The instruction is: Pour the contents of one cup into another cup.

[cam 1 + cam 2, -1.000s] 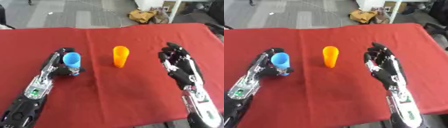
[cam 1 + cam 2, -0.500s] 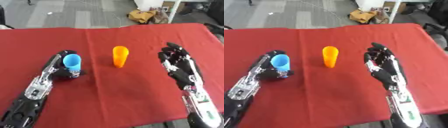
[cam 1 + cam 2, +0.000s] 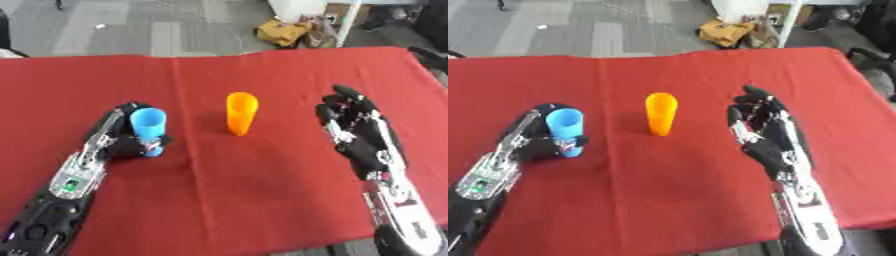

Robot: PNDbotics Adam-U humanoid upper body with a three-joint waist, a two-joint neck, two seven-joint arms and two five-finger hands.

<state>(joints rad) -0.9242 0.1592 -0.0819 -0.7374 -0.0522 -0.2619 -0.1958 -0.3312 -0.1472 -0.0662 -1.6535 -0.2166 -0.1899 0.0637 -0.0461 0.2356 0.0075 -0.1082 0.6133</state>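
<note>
Counter [image 3: 262, 200]: covered edge to edge in a red cloth, with a faint crease running from the far edge toward the near edge left of centre. Blue cup [image 3: 148, 124]: upright, open end up, standing on the left half of the counter, about midway between the far and near edges. Left hand [image 3: 125, 141]: lies on the cloth with its fingers curled round the lower part of the blue cup, the black forearm trailing back to the near left corner. Orange cup [image 3: 241, 113]: upright, tall and narrow, tapering toward its base, near the centre of the counter, well apart from the blue cup and touched by neither hand. Right hand [image 3: 768, 135]: on the right half of the counter, beside the orange cup but apart from it, fingers half curled and close together, holding nothing, palm turned toward the cup. Grey floor [image 3: 131, 30]: beyond the far edge.
</note>
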